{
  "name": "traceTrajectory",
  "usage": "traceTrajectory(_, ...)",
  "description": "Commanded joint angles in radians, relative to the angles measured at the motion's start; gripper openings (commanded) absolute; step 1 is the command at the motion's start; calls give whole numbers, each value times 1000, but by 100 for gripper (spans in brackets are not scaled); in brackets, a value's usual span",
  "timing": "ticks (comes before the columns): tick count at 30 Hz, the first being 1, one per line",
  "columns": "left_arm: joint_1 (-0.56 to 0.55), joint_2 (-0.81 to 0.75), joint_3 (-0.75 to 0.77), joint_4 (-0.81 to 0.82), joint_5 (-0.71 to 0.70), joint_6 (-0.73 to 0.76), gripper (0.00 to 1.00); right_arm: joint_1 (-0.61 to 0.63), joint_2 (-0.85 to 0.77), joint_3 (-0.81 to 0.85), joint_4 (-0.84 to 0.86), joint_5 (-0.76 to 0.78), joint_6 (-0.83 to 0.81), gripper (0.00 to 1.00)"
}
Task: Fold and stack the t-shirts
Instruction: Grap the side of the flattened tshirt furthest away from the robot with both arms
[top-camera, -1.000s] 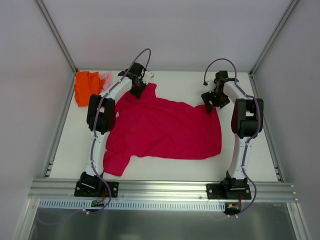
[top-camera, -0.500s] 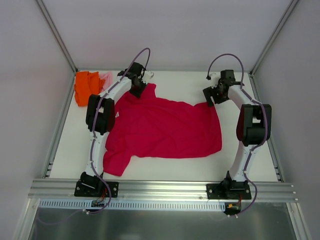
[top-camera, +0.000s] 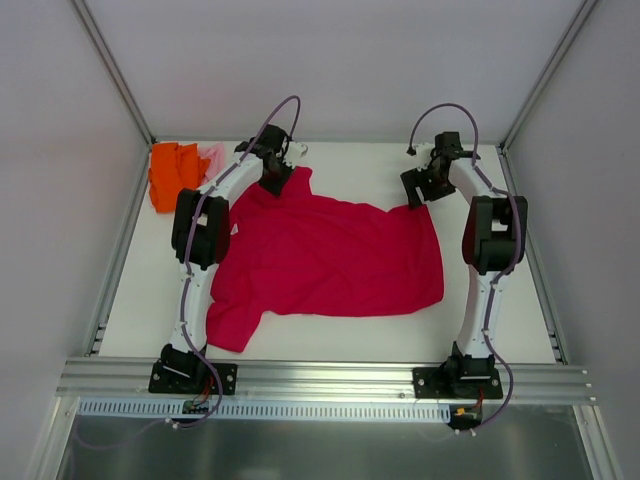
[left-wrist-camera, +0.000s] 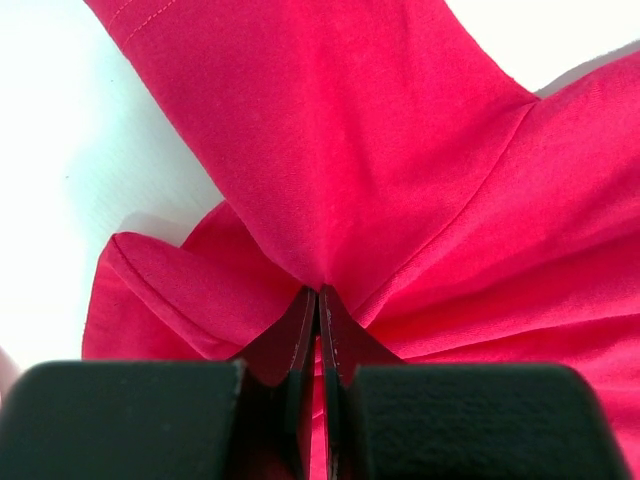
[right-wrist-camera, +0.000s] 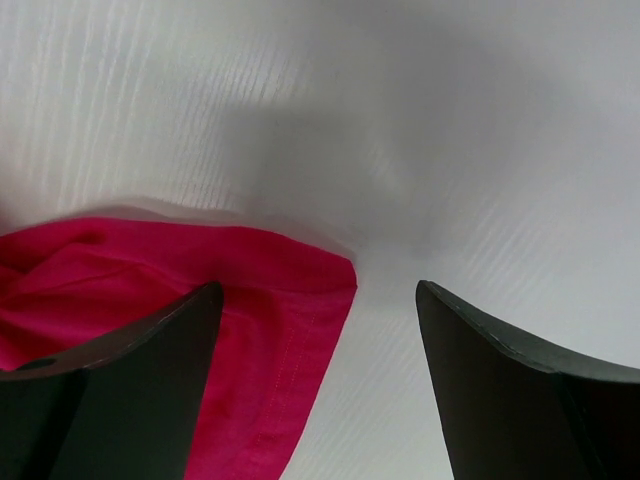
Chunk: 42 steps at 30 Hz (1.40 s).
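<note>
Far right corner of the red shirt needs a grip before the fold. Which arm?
Right. The right gripper is open, and the wrist view shows the corner of the red shirt between its jaws. The left gripper is shut on the shirt's far left end, so it is occupied.

The large crimson-red cloth t-shirt (top-camera: 330, 260) is plain, without print, its seams stitched in the same red. To the left of the matt black left gripper (left-wrist-camera: 318, 296) lie a crumpled bright orange cloth shirt (top-camera: 172, 176) and a pale pink cloth shirt (top-camera: 213, 157), both plain. The right gripper (right-wrist-camera: 318, 292) is black too, and the smooth white table (right-wrist-camera: 450, 120) beneath it is faintly streaked. Thin purple cables (top-camera: 287, 104) loop above.
</note>
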Motion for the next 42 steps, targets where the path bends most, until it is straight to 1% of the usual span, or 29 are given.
traceTrajectory(1,9,-51,1,-7,32,-13,0,-6,14,75,-89,-34,-8,84)
traceTrajectory(5,9,-53,1,-9,34,-12,0,-3,50,102,-150,-52,-17,84)
traceTrajectory(8,10,-56,-1,-9,37,-13,0,-1,83,150,-221,-55,-34,81)
traceTrajectory(9,9,-57,-2,-10,36,-15,0,-1,87,145,-223,-55,-37,74)
traceTrajectory(11,10,-59,-5,-10,39,-13,0,0,81,132,-223,-60,-43,64)
traceTrajectory(12,9,-59,-7,-10,37,-13,0,0,79,127,-221,-58,-44,53)
traceTrajectory(13,9,-59,-8,-10,37,-10,0,-1,77,127,-220,-55,-44,49)
traceTrajectory(17,9,-57,-7,-10,36,-9,0,0,80,138,-252,-63,-54,49)
traceTrajectory(18,10,-59,-7,-10,34,-10,0,-1,80,141,-258,-69,-63,46)
traceTrajectory(20,9,-59,-7,-10,29,-7,0,-1,79,139,-264,-74,-66,37)
traceTrajectory(21,9,-59,-8,-7,26,-7,0,-1,77,138,-264,-72,-67,25)
traceTrajectory(22,9,-62,-8,-7,26,-7,0,0,76,135,-263,-71,-67,16)
traceTrajectory(23,9,-63,-16,-4,26,-9,0,0,68,130,-261,-58,-67,1)
traceTrajectory(25,9,-80,-33,15,25,-10,0,0,48,81,-246,-44,-70,1)
traceTrajectory(27,9,-100,-77,42,20,-15,0,2,-7,20,-185,-20,-78,1)
traceTrajectory(29,9,-137,-123,86,8,-18,0,0,-44,-57,-139,3,-86,1)
traceTrajectory(32,9,-192,-178,144,-10,-24,0,0,-94,-127,-102,25,-92,1)
traceTrajectory(36,9,-295,-278,212,25,-10,0,-1,-189,-233,-4,57,-94,1)
traceTrajectory(41,9,-336,-286,223,39,-10,0,0,-265,-325,90,80,-75,1)
traceTrajectory(42,9,-364,-295,229,45,-9,0,0,-278,-342,110,84,-72,1)
